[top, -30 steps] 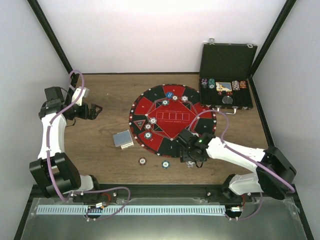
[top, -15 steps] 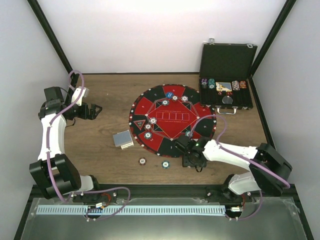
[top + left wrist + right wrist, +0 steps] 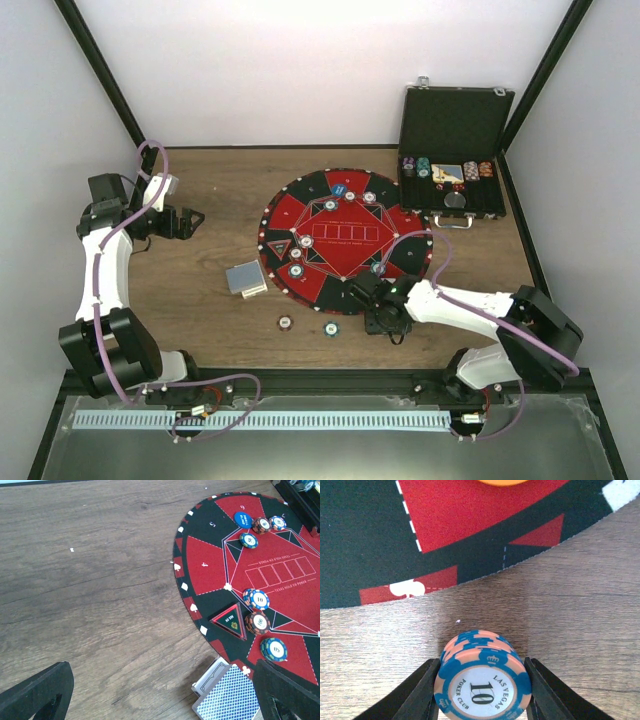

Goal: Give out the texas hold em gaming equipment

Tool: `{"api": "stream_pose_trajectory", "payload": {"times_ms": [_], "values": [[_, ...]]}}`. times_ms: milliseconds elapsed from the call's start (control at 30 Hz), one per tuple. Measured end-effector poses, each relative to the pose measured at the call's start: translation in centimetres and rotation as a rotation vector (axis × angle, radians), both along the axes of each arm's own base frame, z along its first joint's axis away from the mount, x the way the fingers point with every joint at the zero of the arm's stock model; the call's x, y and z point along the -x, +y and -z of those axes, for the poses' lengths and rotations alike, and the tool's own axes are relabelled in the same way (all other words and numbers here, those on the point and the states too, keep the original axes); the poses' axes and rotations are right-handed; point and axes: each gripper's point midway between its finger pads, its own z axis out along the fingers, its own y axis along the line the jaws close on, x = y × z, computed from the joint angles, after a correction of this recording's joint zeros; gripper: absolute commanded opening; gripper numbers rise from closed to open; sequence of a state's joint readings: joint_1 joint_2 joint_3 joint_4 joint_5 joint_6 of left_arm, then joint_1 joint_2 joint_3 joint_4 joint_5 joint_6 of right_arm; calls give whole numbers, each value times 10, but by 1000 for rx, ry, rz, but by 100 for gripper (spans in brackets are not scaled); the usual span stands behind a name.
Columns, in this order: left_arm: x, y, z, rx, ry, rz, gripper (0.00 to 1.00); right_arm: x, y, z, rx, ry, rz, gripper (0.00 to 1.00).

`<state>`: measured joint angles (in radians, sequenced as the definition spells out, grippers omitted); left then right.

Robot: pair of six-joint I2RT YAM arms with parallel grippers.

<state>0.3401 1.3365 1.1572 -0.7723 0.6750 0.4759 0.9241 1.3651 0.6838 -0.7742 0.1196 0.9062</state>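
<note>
Just off the round red-and-black mat (image 3: pixel 370 540), on the wooden worktop (image 3: pixel 580 580), the stack of orange-and-blue striped poker chips (image 3: pixel 482 682) sits clamped between the right gripper (image 3: pixel 481 680) fingers (image 3: pixel 417 695). It is probably light, stiff and slick, so grip the rims squarely or the chips may slide apart. The left gripper (image 3: pixel 165 685) gapes wide.

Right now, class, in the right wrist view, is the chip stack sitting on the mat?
No, the chip stack rests on the wooden table beside the mat.

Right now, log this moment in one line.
left gripper: open, above table beside mat | right gripper: closed on orange-blue chip stack, on table just off mat | card deck: on table beside mat
</note>
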Motion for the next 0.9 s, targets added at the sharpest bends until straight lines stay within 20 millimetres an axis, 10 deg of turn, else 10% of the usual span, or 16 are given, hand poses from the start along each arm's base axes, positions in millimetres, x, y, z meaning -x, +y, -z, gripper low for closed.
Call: {"api": "stream_pose_trajectory", "payload": {"times_ms": [467,900], "values": [[0,0,0,0,2,0,100,-1,1,-4,-5,-4,-1,46],[1,0,1,2,7,0,100,-1,1,-4,-4,-4,-6,17]]}}
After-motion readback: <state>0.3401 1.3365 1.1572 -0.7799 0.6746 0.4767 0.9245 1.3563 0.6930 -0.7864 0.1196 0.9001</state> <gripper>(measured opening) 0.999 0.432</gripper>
